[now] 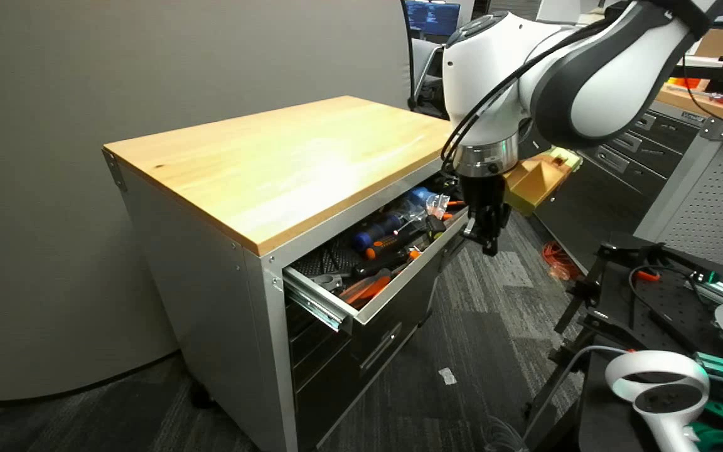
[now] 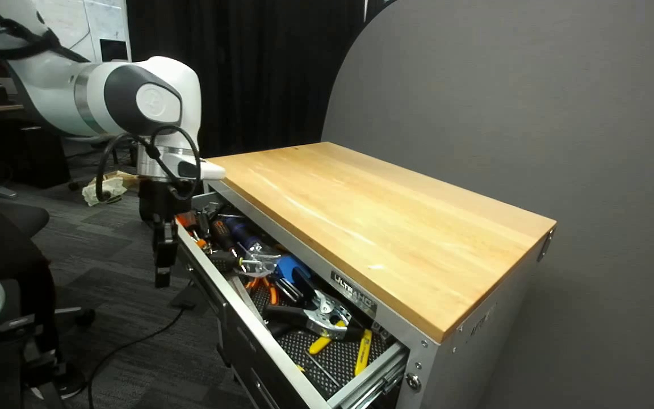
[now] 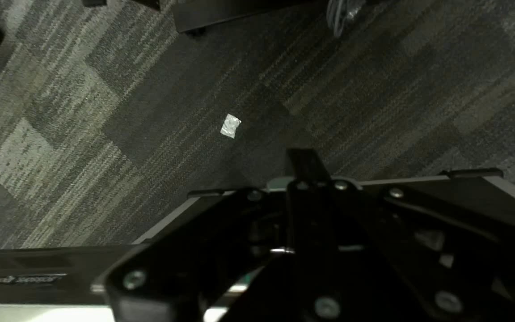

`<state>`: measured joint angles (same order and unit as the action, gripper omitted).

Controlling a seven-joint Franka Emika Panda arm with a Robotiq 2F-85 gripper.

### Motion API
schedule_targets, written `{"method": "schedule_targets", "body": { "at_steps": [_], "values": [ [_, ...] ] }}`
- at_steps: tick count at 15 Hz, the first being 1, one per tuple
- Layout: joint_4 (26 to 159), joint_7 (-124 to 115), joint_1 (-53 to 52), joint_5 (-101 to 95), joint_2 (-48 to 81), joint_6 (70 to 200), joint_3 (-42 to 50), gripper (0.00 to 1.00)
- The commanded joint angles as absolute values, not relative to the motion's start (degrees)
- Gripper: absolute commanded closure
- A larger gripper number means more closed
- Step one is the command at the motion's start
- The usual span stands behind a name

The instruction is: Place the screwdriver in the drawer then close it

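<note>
The drawer (image 1: 409, 274) is pulled part way out of the cabinet and filled with tools; its rim also shows in an exterior view (image 2: 264, 334). A stubby black tool with a bit of yellow, which looks like the screwdriver (image 2: 223, 261), lies in the drawer near its front edge; it also shows in an exterior view (image 1: 435, 227). My gripper (image 1: 490, 242) points down just outside the drawer's front, apart from the tools. It also shows in an exterior view (image 2: 162, 272). In the wrist view its fingertips (image 3: 306, 163) are together with nothing visible between them.
The cabinet's wooden top (image 1: 286, 163) is above the drawer. A clamp (image 2: 327, 318) and several orange and blue tools share the drawer. A black table with a white controller (image 1: 656, 370) stands opposite. A white scrap (image 3: 230, 125) lies on the carpet. A dark tool chest (image 1: 612, 182) stands behind.
</note>
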<state>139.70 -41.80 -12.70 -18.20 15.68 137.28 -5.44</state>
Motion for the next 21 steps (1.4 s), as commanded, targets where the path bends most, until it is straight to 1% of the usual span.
{"method": "schedule_targets", "body": {
  "at_steps": [1, 5, 10, 14, 18, 19, 20, 21],
  "values": [
    [136.9, -49.9, -15.9, -22.2, 20.6, 146.1, -2.6, 1.0],
    [133.7, -57.6, -21.5, -30.4, 25.1, 154.8, 2.5, 1.0],
    [126.6, -67.8, -29.0, -42.2, 31.5, 162.9, 10.4, 1.0],
    [121.5, -74.9, -33.5, -48.9, 35.6, 166.2, 15.9, 1.0],
    [119.6, -79.5, -36.4, -54.5, 36.5, 168.3, 21.1, 1.0],
    [120.0, -79.1, -35.7, -53.6, 35.8, 167.5, 20.8, 0.89],
    [120.8, -78.8, -35.3, -52.8, 34.5, 166.7, 20.8, 0.73],
    [121.7, -77.9, -34.5, -51.8, 33.1, 165.8, 20.1, 0.68]
  ]
}}
